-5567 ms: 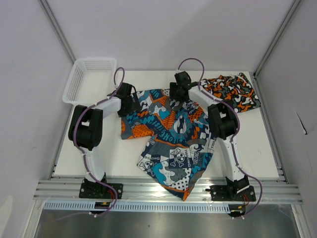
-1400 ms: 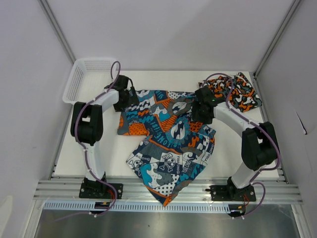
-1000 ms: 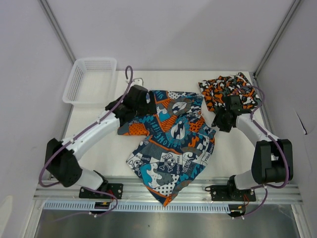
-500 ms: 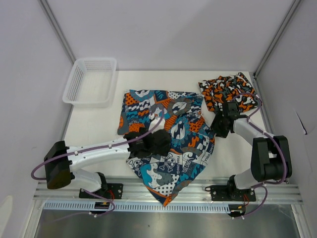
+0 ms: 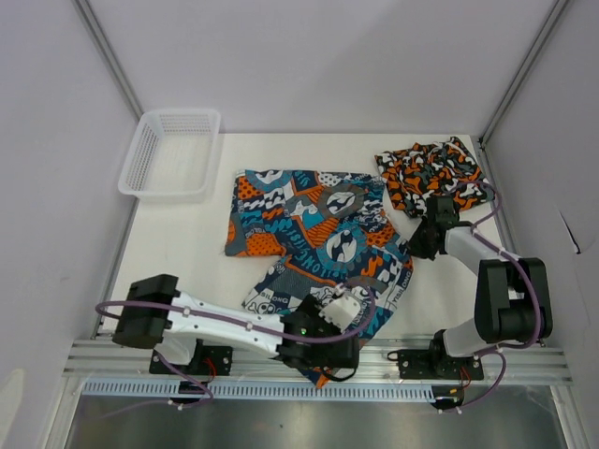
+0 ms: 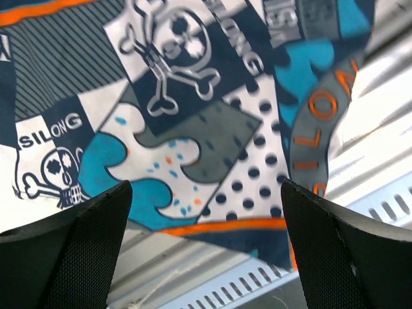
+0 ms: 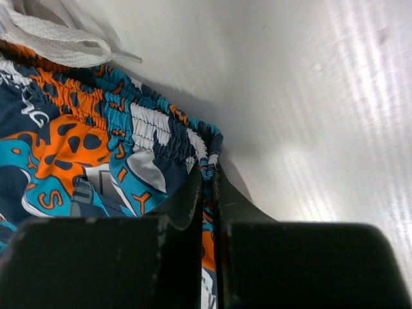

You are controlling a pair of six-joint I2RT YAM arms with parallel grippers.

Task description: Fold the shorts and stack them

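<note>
A white table (image 5: pixel 178 253) fills the middle of a small booth. Behind the table stands a plain pale grey back wall (image 5: pixel 309 56), and similar side walls close it in on the left (image 5: pixel 47 187) and right (image 5: pixel 552 168). Slim metal posts (image 5: pixel 108 56) run along the corners behind the table. A ribbed aluminium rail (image 5: pixel 112 357) edges the table's near side, with a slotted white strip (image 5: pixel 122 385) and a dull grey metal sheet (image 5: pixel 281 426) below it. The light is soft and even, streaking the tabletop with glare.
</note>
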